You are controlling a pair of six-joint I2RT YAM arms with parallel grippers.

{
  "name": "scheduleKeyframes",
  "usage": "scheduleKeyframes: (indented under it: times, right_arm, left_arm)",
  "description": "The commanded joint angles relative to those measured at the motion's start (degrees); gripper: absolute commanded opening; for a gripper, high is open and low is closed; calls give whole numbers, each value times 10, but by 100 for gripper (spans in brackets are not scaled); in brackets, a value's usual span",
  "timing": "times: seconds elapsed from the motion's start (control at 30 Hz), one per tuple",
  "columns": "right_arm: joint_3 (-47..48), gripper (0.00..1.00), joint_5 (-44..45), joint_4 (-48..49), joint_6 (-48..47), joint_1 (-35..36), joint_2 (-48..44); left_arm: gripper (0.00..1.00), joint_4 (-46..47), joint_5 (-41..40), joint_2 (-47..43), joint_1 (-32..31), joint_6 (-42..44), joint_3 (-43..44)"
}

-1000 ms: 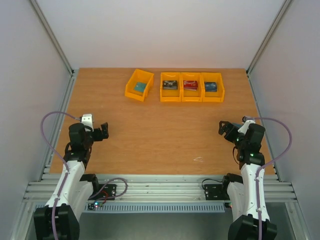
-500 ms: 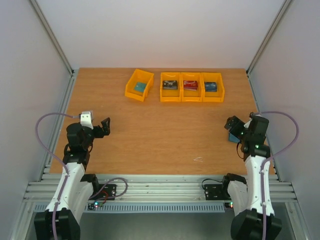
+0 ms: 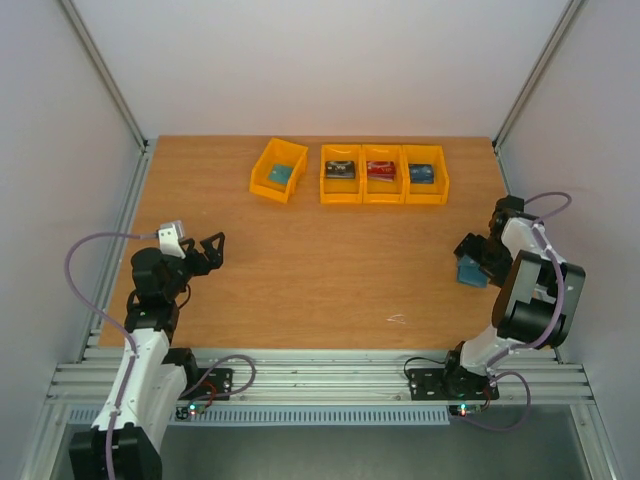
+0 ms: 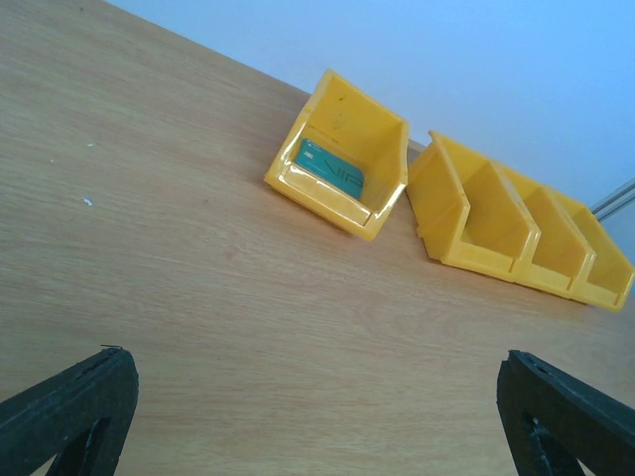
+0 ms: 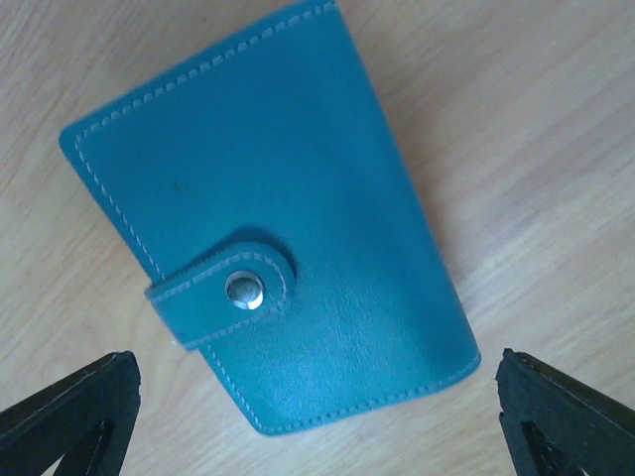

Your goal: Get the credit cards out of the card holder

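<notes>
The card holder (image 5: 268, 228) is a blue folding wallet, shut by a tab with a metal snap. It lies flat on the table near the right edge (image 3: 470, 273). My right gripper (image 5: 317, 421) hovers open just over it, a fingertip on either side of its near end and neither touching; from above the gripper (image 3: 470, 250) sits at the holder's far side. Credit cards lie in the yellow bins at the back: dark (image 3: 340, 169), red (image 3: 381, 169) and blue (image 3: 421, 173). My left gripper (image 3: 210, 248) is open over bare wood at the left (image 4: 317, 421).
A separate yellow bin (image 3: 278, 171) with a teal card (image 4: 332, 171) stands left of the three joined bins (image 3: 383, 176). Grey side walls close in both table edges. The right arm's elbow (image 3: 535, 290) is folded against the right wall.
The right arm has swung outward toward the right wall and its gripper has come over the card holder, which now shows. The left gripper has edged slightly forward.
</notes>
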Motion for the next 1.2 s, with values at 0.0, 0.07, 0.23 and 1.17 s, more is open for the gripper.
scheduleKeyframes:
  times: [0.0,0.07,0.23,1.17]
  right_arm:
    - [55,99,13,-36,-25,-4,45]
    - [57,99,13,-40,-25,-4,63]
    - [61,99,47,-36,-40,-4,87]
    - [129,76,-7,-42,-103,-4,183]
  left_arm:
    - [99,26,13,-12,4,-12,-15]
    - [99,35,14,-12,4,-10,-18]
    - [99,43,10,-8,4,-9,-20]
    - [99,53,12,10,4,-13,-24]
